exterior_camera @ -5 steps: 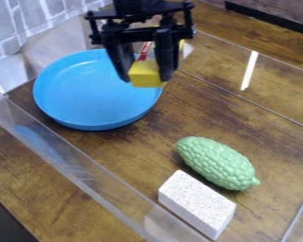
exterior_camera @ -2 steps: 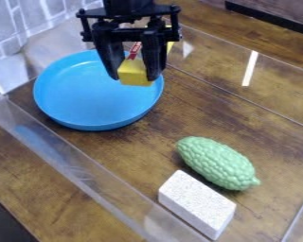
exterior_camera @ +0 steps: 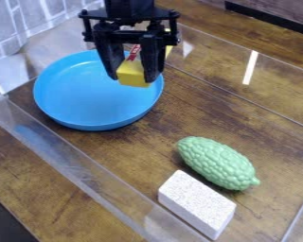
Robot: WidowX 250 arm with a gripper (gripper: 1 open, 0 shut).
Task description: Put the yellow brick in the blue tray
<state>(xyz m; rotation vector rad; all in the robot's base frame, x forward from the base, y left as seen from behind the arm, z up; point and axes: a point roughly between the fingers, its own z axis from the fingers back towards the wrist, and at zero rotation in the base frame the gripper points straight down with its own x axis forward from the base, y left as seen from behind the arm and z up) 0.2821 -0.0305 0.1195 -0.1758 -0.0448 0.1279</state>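
The yellow brick (exterior_camera: pixel 136 73) hangs between the black fingers of my gripper (exterior_camera: pixel 132 66), which is shut on it. It is held above the right part of the blue tray (exterior_camera: pixel 79 96), a round shallow dish on the wooden table. The brick does not touch the tray's floor as far as I can see. My gripper points straight down over the dish.
A bumpy green oval object (exterior_camera: pixel 219 162) lies to the right on the table. A white speckled block (exterior_camera: pixel 199 202) sits just in front of it. A clear acrylic wall (exterior_camera: pixel 65 161) runs along the table's near side.
My gripper with the yellow brick has shifted left, from over the tray's right rim to further over the dish.
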